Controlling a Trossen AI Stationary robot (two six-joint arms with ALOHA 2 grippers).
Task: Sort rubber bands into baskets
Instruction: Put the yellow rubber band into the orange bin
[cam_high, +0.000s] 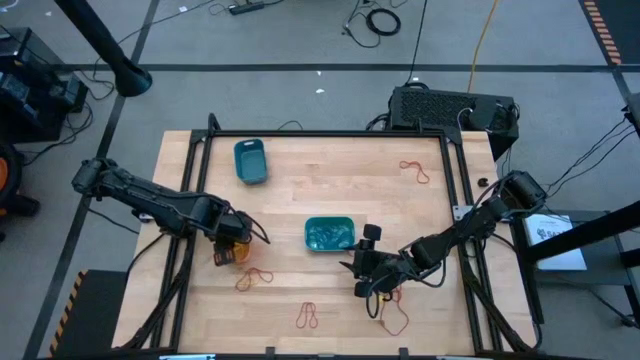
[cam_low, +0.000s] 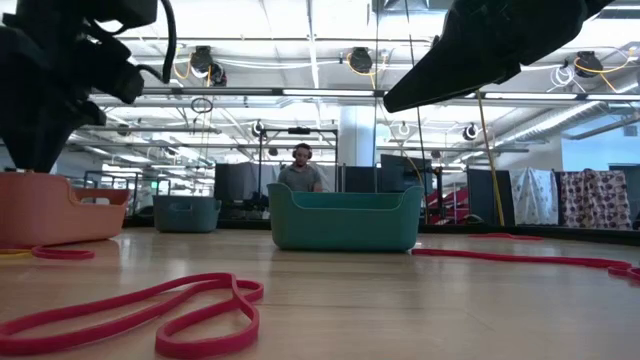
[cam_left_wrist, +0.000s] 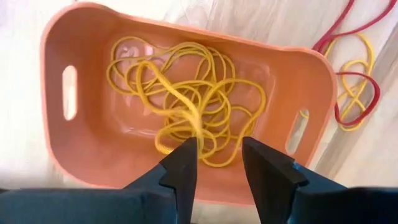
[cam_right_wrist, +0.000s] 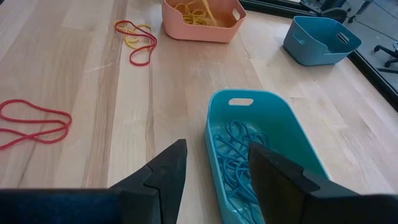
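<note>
My left gripper hangs directly over the orange basket, fingers parted with a clear gap and nothing clamped between them. A yellow strand rises from the pile toward the gap; I cannot tell whether it touches a fingertip. Judgement: this is the drop position for yellow bands, jaws spread to let one fall.

Orange basket: a tangled heap of yellow rubber bands on its floor, no other colour visible in it. Just beside it on the table, at about 5 o'clock from it in the overhead view, lies a mixed red and yellow cluster, unsorted.

My right gripper waits above rim height at the teal basket's near end, at 5 o'clock from it seen from above. Fingers partly open, holding nothing. It points along the basket, so I judge it is parked after or before a delivery there.

Teal basket: blue-green bands piled inside, one colour only.

Blue basket: at 11 o'clock of the table, well apart from both arms. Contents not readable from any view.

Loose red bands remaining: one at 6 o'clock of the table, one under the right arm, one near 1 o'clock. Sorting is partly done; reds have no visible home yet.
</note>
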